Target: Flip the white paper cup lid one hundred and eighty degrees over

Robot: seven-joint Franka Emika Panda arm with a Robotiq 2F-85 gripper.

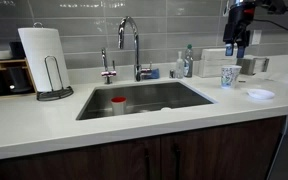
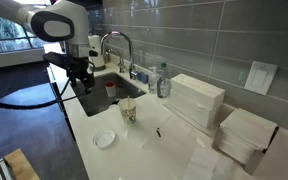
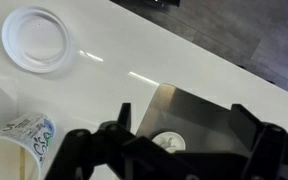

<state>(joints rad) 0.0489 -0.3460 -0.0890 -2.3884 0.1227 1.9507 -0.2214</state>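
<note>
In the wrist view the hand [image 3: 182, 132] fills the bottom edge. Its two dark fingers [image 3: 119, 130] are spread wide with nothing between them, and a corner of the sink [image 3: 199, 105] with a small round white item in it shows in the gap. Just beyond the left finger stands the patterned paper cup [image 3: 19, 145], upright with its mouth open. Farther on, clear of the cup, the white paper cup lid [image 3: 39, 40] lies flat on the white counter [image 3: 114, 50], its raised rim showing as a ring. Nothing touches it.

In an exterior view the lid [image 1: 261, 94] lies on the counter [image 1: 44, 120] nearer the front edge. The cup [image 1: 229, 76] stands just behind and beside it. The hand [image 1: 239, 40] hangs in the air above the cup, well apart from both. The sink [image 1: 154, 98] is sunk into the middle of the counter and has a small red item [image 1: 118, 103] inside. Behind it are the faucet [image 1: 134, 40] and a few bottles [image 1: 187, 62], and a paper towel roll [image 1: 41, 55] stands on its holder at the far end. In an exterior view, stacked white boxes [image 2: 197, 100] stand against the tiled wall.
</note>
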